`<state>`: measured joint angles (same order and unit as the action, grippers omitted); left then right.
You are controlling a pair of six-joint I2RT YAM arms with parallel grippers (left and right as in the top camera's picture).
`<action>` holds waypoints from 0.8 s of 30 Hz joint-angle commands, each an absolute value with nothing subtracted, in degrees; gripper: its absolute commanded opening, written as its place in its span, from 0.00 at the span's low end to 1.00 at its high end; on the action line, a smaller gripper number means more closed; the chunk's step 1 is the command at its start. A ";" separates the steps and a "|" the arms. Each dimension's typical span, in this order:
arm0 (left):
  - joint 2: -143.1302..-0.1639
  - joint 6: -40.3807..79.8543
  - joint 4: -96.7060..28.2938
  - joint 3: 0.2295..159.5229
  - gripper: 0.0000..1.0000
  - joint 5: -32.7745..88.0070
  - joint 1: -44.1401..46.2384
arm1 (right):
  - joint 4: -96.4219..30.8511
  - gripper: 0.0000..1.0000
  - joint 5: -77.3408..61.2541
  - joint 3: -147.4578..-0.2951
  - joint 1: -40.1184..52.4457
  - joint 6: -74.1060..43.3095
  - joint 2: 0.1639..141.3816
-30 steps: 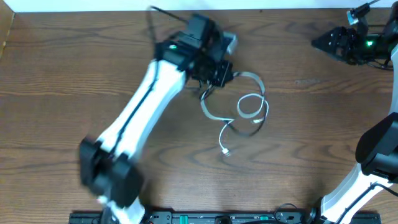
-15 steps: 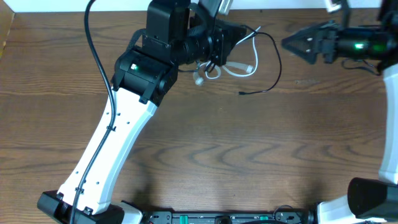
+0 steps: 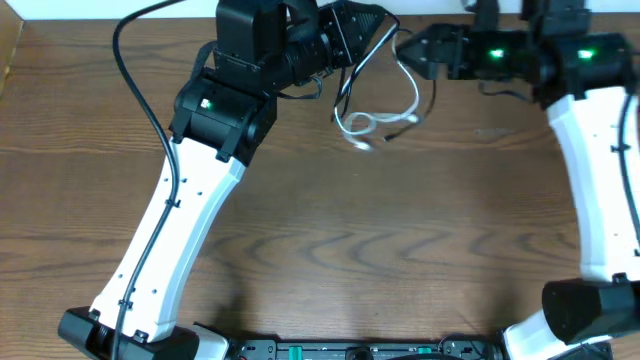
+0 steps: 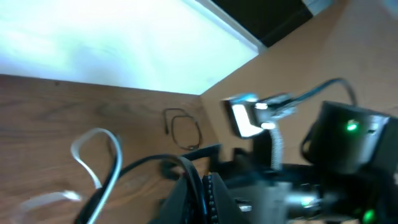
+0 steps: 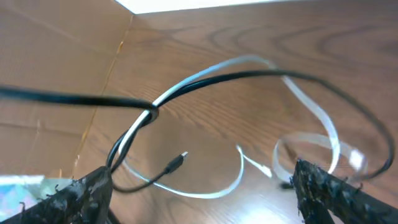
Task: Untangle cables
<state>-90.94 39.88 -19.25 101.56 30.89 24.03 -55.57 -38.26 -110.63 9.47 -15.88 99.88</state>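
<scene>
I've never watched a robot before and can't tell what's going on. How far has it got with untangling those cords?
Early days. Done: the left tool has hold of the cables. In hand: the right tool, open, is next to them, not gripping. Left: the black cable and white cable cross and loop together, so pulling them apart remains.

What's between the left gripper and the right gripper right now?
The cables: black and white loops hang from the left gripper, just before the open right gripper, in the overhead view.
</scene>
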 commanded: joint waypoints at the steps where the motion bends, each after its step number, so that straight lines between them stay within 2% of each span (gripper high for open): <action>1: -90.94 44.10 -18.50 101.60 0.07 29.93 23.79 | -52.51 0.89 -34.09 -110.78 12.93 -25.21 102.41; 10: -90.94 46.39 -17.56 101.60 0.07 29.91 23.79 | -45.10 0.88 -29.30 -110.76 14.41 -36.21 107.18; 17: -90.91 46.41 -13.08 101.60 0.07 32.03 21.10 | -56.97 0.89 -10.02 -110.74 13.80 -34.04 111.74; 24: -90.85 46.39 -12.75 101.60 0.07 32.80 16.71 | -63.70 0.91 -0.69 -110.67 12.88 -29.69 115.11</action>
